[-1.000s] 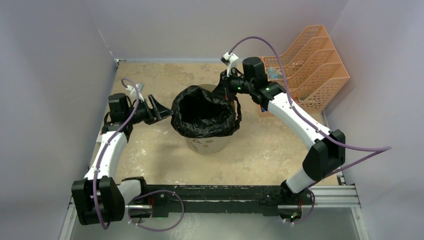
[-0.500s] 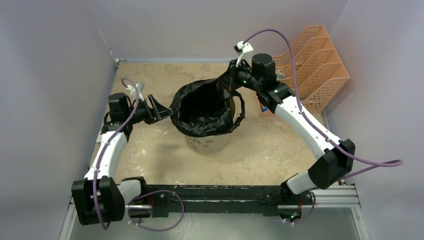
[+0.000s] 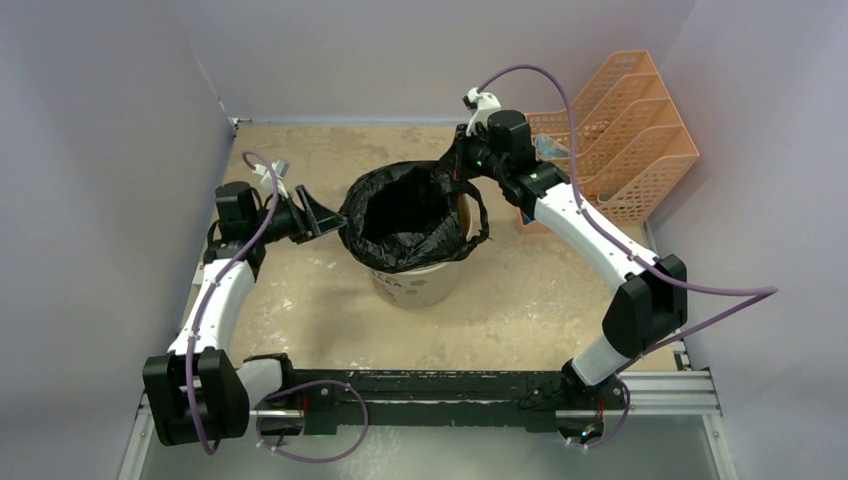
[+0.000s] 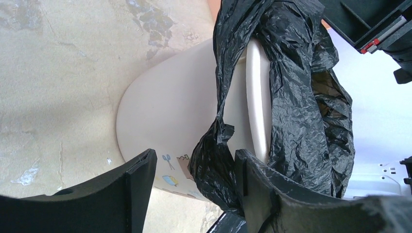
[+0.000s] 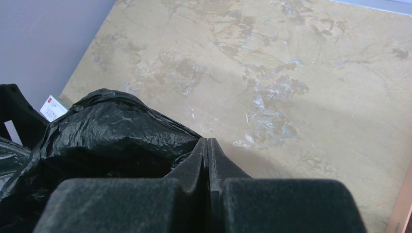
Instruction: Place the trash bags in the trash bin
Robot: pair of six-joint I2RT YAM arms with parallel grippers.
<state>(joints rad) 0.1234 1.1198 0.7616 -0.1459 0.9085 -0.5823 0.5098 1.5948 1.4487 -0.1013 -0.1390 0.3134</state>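
The cream-beige trash bin (image 3: 420, 283) stands mid-table with the black trash bag (image 3: 405, 215) lining it, mouth open. One loop handle (image 3: 482, 215) hangs over the right side. My right gripper (image 3: 453, 166) is shut on the bag's far-right rim and holds it above the bin. In the right wrist view the jaws (image 5: 208, 145) are pressed together beside the bag (image 5: 107, 131). My left gripper (image 3: 322, 214) is open at the bag's left edge. In the left wrist view (image 4: 194, 167) a fold of the bag (image 4: 214, 160) hangs between its fingers, against the bin (image 4: 165, 107).
An orange mesh desk organiser (image 3: 620, 130) stands at the back right, just behind the right arm. Grey walls close in the table on the left, back and right. A black rail (image 3: 450, 385) runs along the near edge.
My right gripper has drawn the bag's far-right rim outward, then eased back a little; the bin's right rim now shows. The left gripper has barely moved.
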